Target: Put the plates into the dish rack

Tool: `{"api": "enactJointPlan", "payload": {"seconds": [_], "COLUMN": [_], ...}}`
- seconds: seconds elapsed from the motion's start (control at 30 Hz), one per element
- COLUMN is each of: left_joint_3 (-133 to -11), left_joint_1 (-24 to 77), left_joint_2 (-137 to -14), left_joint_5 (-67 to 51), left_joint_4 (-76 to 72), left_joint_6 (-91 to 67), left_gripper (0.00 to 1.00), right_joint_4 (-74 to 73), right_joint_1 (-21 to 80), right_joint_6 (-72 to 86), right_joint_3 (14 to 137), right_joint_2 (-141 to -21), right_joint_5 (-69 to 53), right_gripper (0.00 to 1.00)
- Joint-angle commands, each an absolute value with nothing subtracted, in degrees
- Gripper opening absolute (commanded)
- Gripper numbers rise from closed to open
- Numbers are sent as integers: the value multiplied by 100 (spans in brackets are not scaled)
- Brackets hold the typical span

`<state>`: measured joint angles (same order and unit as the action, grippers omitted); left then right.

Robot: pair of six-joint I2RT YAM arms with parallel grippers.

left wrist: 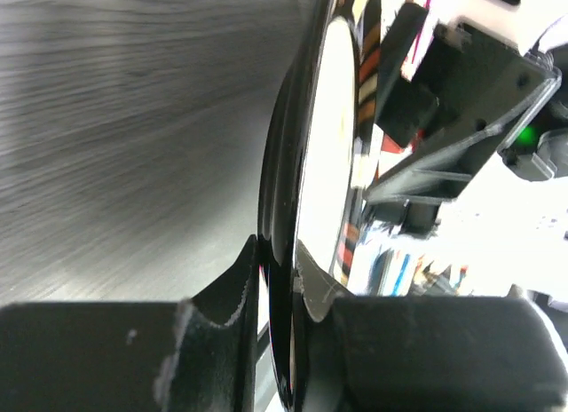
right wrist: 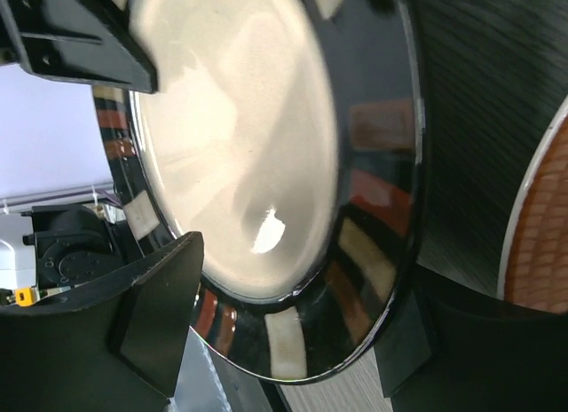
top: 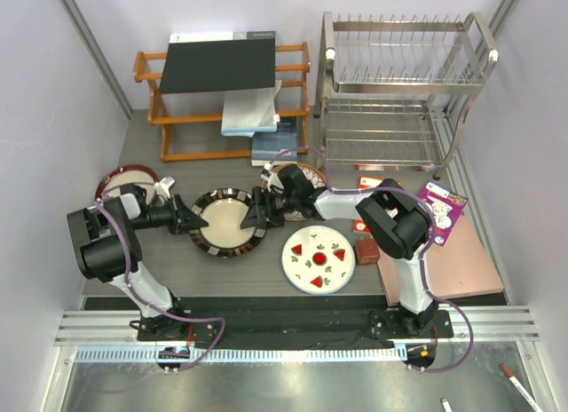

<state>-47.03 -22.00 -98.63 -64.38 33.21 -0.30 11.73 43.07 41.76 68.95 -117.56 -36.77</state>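
Note:
The dark-rimmed plate with a beige centre (top: 226, 224) (left wrist: 324, 163) (right wrist: 240, 146) is held between the two arms, tilted up off the table. My left gripper (top: 190, 218) (left wrist: 277, 270) is shut on its left rim, seen edge-on in the left wrist view. My right gripper (top: 257, 208) (right wrist: 293, 341) stands open, with the plate's right rim between its fingers (right wrist: 160, 314). The petal-pattern plate (top: 306, 174) (right wrist: 541, 234) lies partly under the right arm. The watermelon plate (top: 319, 259) lies flat at front centre. The maroon-rimmed plate (top: 124, 178) lies behind the left arm. The dish rack (top: 404, 83) stands at back right, with nothing in its slots.
An orange wooden shelf (top: 191, 119) with a dark board and books stands at back left. A small brown cube (top: 366, 250) and a red card (top: 369, 182) lie right of the watermelon plate. A copper-coloured board (top: 457, 265) and a purple card (top: 444, 203) are on the right.

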Motion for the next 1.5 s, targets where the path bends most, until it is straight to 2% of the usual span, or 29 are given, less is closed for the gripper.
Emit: {"api": "enactJointPlan", "payload": {"seconds": [0.0,0.03,0.1,0.13,0.6,0.7,0.87,1.0,1.1,1.13,1.2,1.23,1.33,1.37,1.4,1.43,1.47], "left_joint_3": [-5500,-5989,-6484,-6800,-6600,-6644,-6662,-6680,-6723,-6732,-6750,-6759,-6794,-6829,-6847,-6864,-6925], "left_joint_1": [-2136,-2127,-2136,-2136,-1952,-1872,-1846,-1846,-1837,-1837,-1846,-1837,-1846,-1872,-1898,-1933,-2012], "left_joint_2": [-9948,-10097,-10852,-11055,-11523,-11531,-11636,-11680,-11663,-11654,-11585,-11567,-11575,-11584,-11575,-11566,-11549], "left_joint_5": [-7968,-8102,-8314,-8358,-8798,-8807,-8807,-8798,-8780,-8780,-8763,-8728,-8666,-8631,-8640,-8640,-8553], "left_joint_4": [5461,7085,9182,9524,9518,9519,9519,9510,9510,9510,9510,9510,9519,9510,9518,9519,9527], "left_joint_6": [1875,3612,5763,5827,5951,5854,5871,5889,5889,5889,5915,5932,6011,6064,6073,6091,6126], "left_gripper": [3,1,0,0,0,0,0,0,0,0,12,16,34,44,68,99,99], "right_joint_4": [1151,1151,1151,1160,1582,1679,1486,1424,1310,1249,1039,915,485,353,73,-138,-315], "right_joint_1": [4316,4298,4298,4280,3920,3937,3981,4052,4104,4113,4113,4113,4104,4096,4070,4052,3973], "right_joint_6": [3920,3920,3920,3929,3981,4052,3824,3727,3534,3455,3288,3061,2613,2489,2383,2251,2015], "right_joint_3": [7057,7066,7110,7119,7084,7110,7102,7023,7005,7014,7022,7040,7049,7075,7093,7119,7197], "right_joint_2": [-11364,-11364,-11338,-11338,-11066,-11092,-11144,-11118,-11022,-10995,-10925,-10829,-10592,-10521,-10425,-10337,-10145], "right_joint_5": [-3665,-3674,-3691,-3709,-3937,-4069,-4245,-4307,-4342,-4350,-4359,-4351,-4377,-4394,-4412,-4421,-4412], "right_gripper": [76,76,76,76,78,70,66,55,38,27,15,3,1,1,1,1,1]}}
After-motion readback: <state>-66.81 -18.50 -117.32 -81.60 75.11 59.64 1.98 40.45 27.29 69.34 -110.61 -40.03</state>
